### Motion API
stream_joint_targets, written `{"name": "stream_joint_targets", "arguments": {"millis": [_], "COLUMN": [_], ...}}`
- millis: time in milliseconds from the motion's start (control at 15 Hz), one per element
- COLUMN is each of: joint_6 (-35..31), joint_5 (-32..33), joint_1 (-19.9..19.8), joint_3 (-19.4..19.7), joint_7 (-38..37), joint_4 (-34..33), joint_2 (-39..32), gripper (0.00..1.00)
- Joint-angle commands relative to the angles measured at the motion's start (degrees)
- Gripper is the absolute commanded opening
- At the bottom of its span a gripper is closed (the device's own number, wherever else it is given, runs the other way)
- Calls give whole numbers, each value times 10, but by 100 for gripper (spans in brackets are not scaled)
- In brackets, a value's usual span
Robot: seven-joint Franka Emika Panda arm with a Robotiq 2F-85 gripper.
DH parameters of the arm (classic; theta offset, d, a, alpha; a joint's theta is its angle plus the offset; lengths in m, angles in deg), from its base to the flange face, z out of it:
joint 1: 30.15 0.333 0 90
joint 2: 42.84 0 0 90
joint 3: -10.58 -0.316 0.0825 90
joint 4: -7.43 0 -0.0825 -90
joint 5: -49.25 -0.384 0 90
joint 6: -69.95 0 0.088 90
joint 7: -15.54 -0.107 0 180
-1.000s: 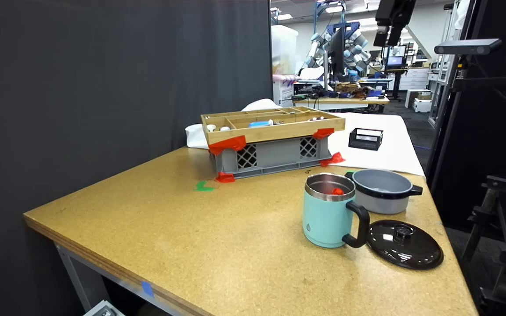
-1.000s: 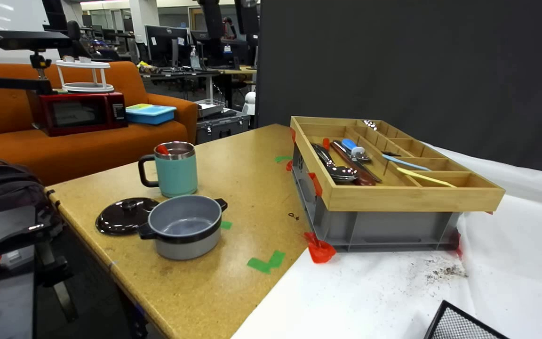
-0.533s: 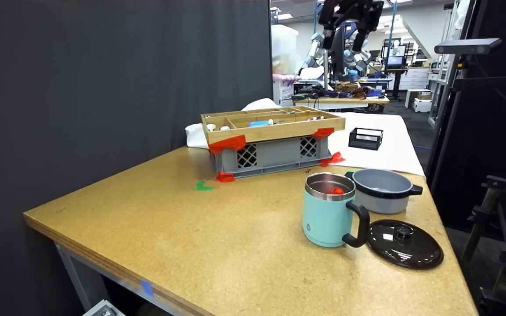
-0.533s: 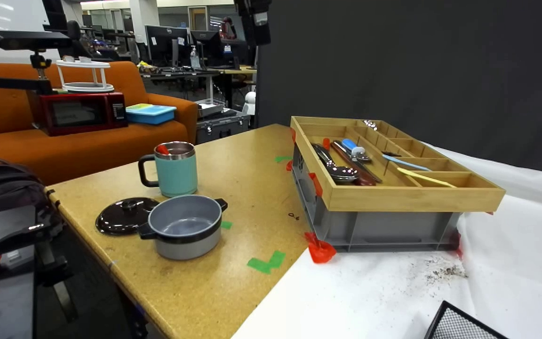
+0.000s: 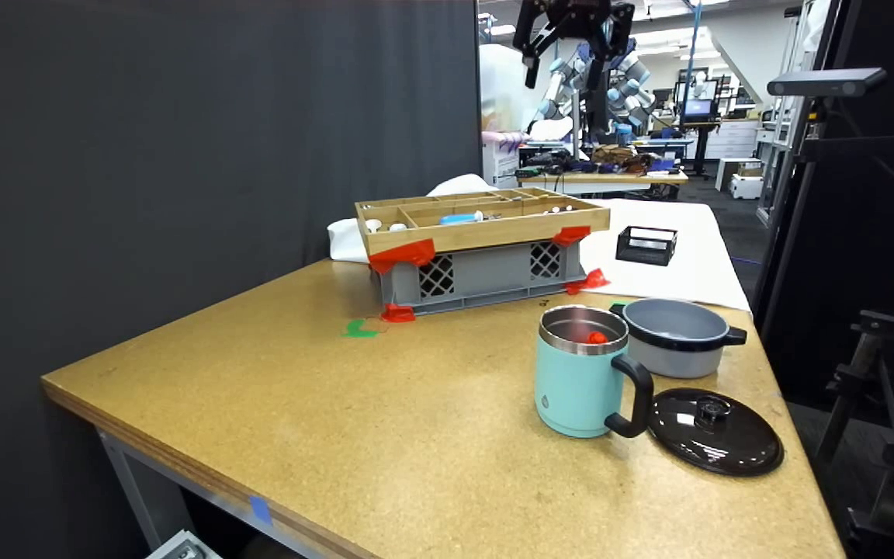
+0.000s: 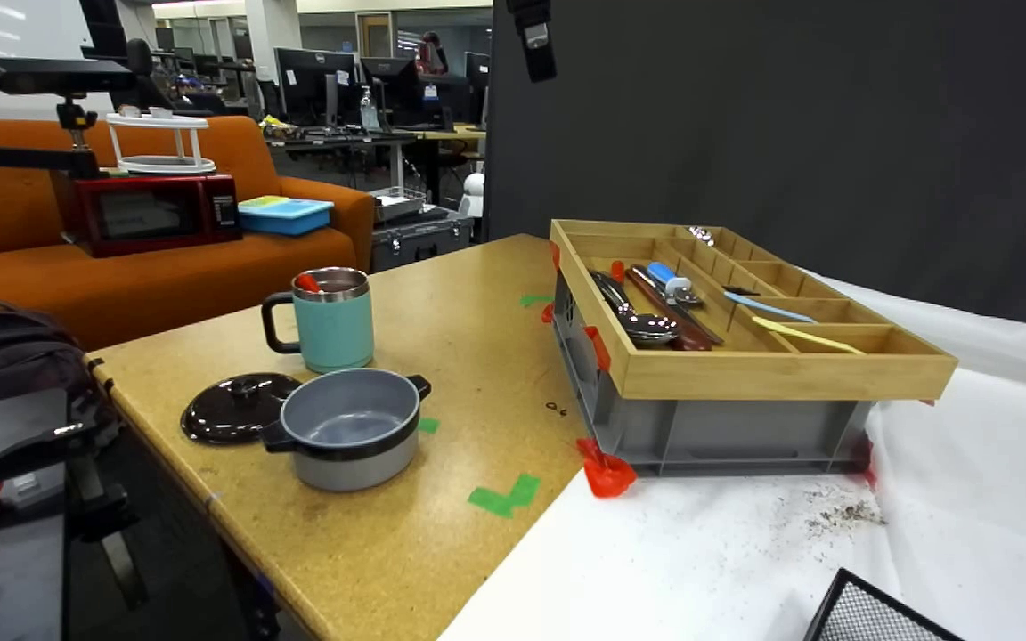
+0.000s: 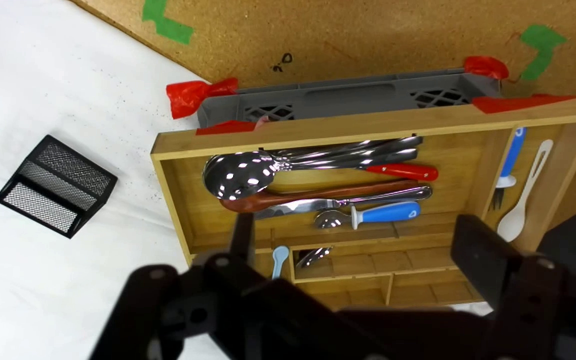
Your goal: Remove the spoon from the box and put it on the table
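Observation:
The box [image 5: 486,276] is a grey crate with a tan wooden tray on top, also in an exterior view [image 6: 745,436] and the wrist view [image 7: 318,127]. Several spoons lie in it: a large shiny metal spoon [image 7: 240,175], a blue-handled spoon [image 7: 388,212], an off-white spoon [image 7: 515,217] and a small light blue spoon [image 7: 280,257]. I cannot tell which is the task's spoon. My gripper [image 7: 355,235] is open and empty, high above the tray; it also shows in both exterior views [image 5: 563,78] [image 6: 541,67]. The table [image 5: 338,411] is tan.
A mint-green mug [image 5: 579,388] with a red item inside, a grey pot [image 5: 672,341] and a dark lid [image 5: 715,435] stand on the table. A black mesh holder [image 7: 58,185] stands on white cloth [image 7: 68,280]. A knife [image 7: 318,204] and wooden utensil lie in the tray.
My gripper has moved sideways at height, to above the box, and has turned. Its two fingers now show spread apart in an exterior view. The box and tableware have not moved.

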Motion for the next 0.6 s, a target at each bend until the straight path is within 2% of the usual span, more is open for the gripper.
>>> {"name": "stream_joint_targets", "arguments": {"millis": [0,200,333,533], "joint_6": [3,19,46,54], "joint_5": [-1,-10,-35,-30], "joint_1": [10,11,12,14], "joint_3": [11,9,11,27], "joint_7": [1,-18,-72,-155], "joint_4": [-4,-17,-48,-102], "joint_2": [-3,-12,-46,-117], "gripper": [100,100,100,100]}}
